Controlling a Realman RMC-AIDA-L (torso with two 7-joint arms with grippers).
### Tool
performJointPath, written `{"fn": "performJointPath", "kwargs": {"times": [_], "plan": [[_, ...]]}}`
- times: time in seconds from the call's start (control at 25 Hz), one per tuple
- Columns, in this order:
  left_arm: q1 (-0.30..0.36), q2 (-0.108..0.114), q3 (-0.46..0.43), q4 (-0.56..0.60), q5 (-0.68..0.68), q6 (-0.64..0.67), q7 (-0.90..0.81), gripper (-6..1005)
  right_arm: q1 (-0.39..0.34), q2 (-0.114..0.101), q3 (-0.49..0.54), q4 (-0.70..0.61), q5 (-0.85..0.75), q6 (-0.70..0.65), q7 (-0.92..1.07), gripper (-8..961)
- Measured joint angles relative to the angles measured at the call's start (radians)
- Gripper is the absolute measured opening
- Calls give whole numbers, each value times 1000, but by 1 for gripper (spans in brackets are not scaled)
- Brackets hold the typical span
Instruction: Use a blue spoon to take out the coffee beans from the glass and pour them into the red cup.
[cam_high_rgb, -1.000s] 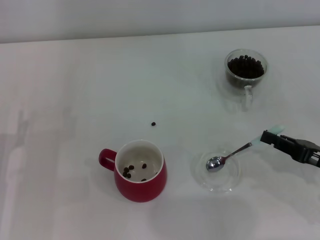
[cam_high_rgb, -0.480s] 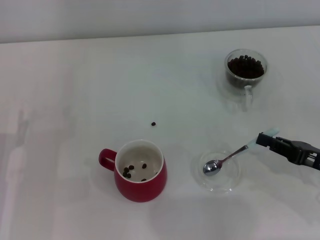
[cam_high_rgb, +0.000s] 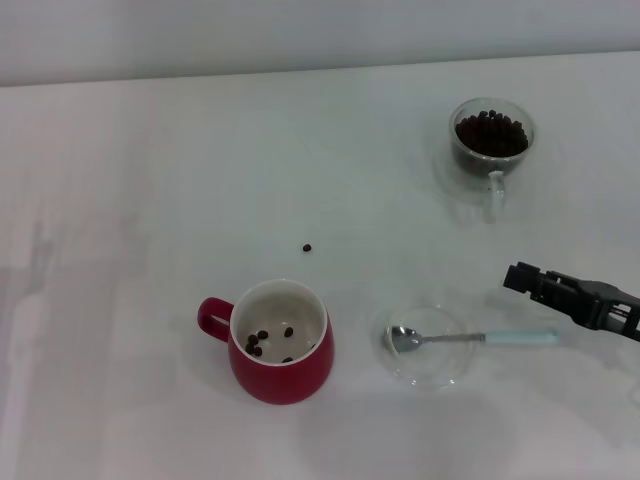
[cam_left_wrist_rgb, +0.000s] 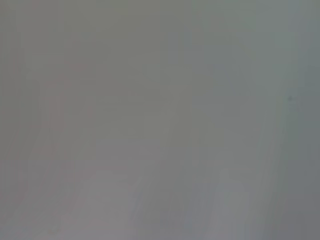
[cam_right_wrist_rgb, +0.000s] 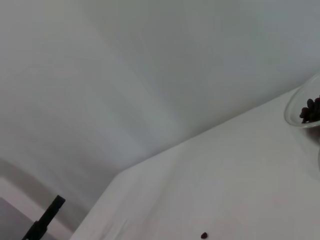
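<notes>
Our right claw (cam_high_rgb: 515, 277) hovers just above the blue spoon (cam_high_rgb: 470, 339), gripping nothing; can't tell if fingers are apart. Spoon lies w/ bowl in saucer (cam_high_rgb: 425, 368), handle on table (cam_high_rgb: 150, 180), easy to regrasp. Left claw unseen.

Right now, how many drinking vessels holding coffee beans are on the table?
2: the glass, far right and nearly full of coffee beans, and the red cup, near centre beside the saucer, with a few beans at its bottom; more may be hidden below its rim.
</notes>
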Motion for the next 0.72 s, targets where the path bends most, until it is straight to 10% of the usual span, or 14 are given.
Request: {"fn": "performJointPath", "kwargs": {"times": [0.44,0.72], "plan": [[0,0,0,-2,-11,0,-1,797,2,5,124,-2,10,-71,-21,356],[-3,0,0,-2,-11,0,-1,797,73,55,320,-12,12,-117,-225,358]]}}
